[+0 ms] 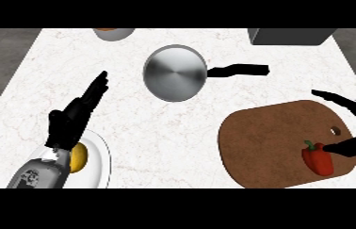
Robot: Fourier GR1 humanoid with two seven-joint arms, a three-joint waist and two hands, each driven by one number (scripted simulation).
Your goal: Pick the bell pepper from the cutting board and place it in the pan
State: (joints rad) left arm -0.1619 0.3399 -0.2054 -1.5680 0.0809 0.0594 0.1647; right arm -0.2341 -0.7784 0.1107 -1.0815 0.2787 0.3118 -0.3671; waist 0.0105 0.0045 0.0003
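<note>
The red bell pepper (319, 159) with a green stem lies on the brown cutting board (271, 143), near the board's right end and just below its hanging hole. The right robot hand (342, 148) enters from the view's right edge; one dark finger touches or overlaps the pepper's upper right side, and another finger (334, 99) extends above the board's top edge. This hand is spread, not closed on the pepper.

The steel pan (175, 73) sits on the desk up and left of the board, well apart from it, with its black handle (238, 70) pointing right.

The left robot hand (76, 112) is at the left, fingers straight and close together, holding nothing. Its grey forearm (38, 174) overlaps a white plate (101, 162) carrying a yellow item (79, 158).

The desk (139, 124) is white marble with faint reddish veining. At its far edge are a bowl (113, 33) and a grey box (290, 36), both cut off. Grey floor (14, 46) borders the desk. No writing or labels are legible.
</note>
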